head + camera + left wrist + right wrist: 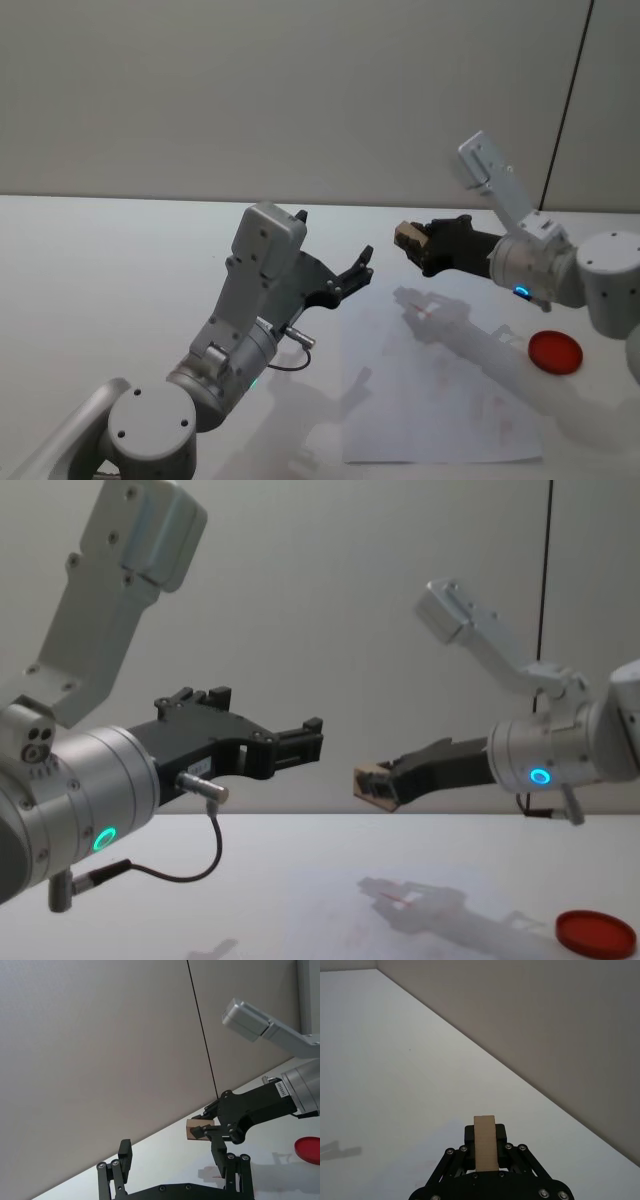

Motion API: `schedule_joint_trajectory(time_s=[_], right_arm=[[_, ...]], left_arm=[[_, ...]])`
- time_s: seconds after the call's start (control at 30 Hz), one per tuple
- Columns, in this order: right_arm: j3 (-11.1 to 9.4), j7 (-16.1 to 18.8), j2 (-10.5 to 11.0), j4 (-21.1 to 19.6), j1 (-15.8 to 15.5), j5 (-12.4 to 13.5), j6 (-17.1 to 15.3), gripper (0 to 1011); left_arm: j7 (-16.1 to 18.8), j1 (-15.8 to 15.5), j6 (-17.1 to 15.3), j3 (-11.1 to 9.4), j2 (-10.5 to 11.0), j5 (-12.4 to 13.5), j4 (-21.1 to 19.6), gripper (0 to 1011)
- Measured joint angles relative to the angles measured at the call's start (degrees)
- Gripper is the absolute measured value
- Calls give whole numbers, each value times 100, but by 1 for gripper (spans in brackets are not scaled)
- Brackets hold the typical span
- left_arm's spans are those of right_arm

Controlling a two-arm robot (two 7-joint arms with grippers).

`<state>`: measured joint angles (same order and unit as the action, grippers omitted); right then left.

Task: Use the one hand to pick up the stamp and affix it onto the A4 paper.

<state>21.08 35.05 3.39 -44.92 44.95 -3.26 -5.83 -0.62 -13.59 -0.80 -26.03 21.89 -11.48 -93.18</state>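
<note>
Right gripper [412, 240]: reaching in from the right of the head view, held in the air above the table, its black fingers clenching the stamp [406, 236] at their tips.
Stamp: a pale wooden block, hanging clear of the tabletop at centre right of the chest view, above the far end of the sheet; in the right wrist view it is standing up between the fingers.
A4 paper [440, 400]: lying flat on the white table [100, 270] in the lower centre-right of the head view, carrying faint reddish marks and the arm's shadow.
Red ink pad [555, 352]: a flat round disc sitting just beside the paper's right edge.
Left gripper [355, 275]: hovering at centre frame in the head view, fingers spread and grasping nothing, left of the paper's far corner.
</note>
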Motion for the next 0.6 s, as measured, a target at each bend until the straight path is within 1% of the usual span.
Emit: schedule_joint_trajectory(time_s=[0.17,0.2,0.3,0.33,0.4,0.47,0.57,0.6], right_arm=[[-35,5,93,-319,-148,21,-14,219],[-47,1,134,-442,-212,30,-21,219],[-66,-21,198,-630,-328,38,-34,219],[-78,-41,241,-753,-404,44,-49,219],[-92,-64,287,-874,-484,49,-67,219],[-123,-118,389,-1128,-656,57,-116,219],[-153,-160,483,-1353,-806,66,-172,219],[-174,-188,548,-1511,-910,69,-213,219]], left_arm=[[0,0,0,0,0,0,0,1002],[0,0,0,0,0,0,0,1002],[0,0,0,0,0,0,0,1002],[0,0,0,0,0,0,0,1002],[0,0,0,0,0,0,0,1002],[0,0,0,0,0,0,0,1002],[0,0,0,0,0,0,0,1002],[0,0,0,0,0,0,0,1002]])
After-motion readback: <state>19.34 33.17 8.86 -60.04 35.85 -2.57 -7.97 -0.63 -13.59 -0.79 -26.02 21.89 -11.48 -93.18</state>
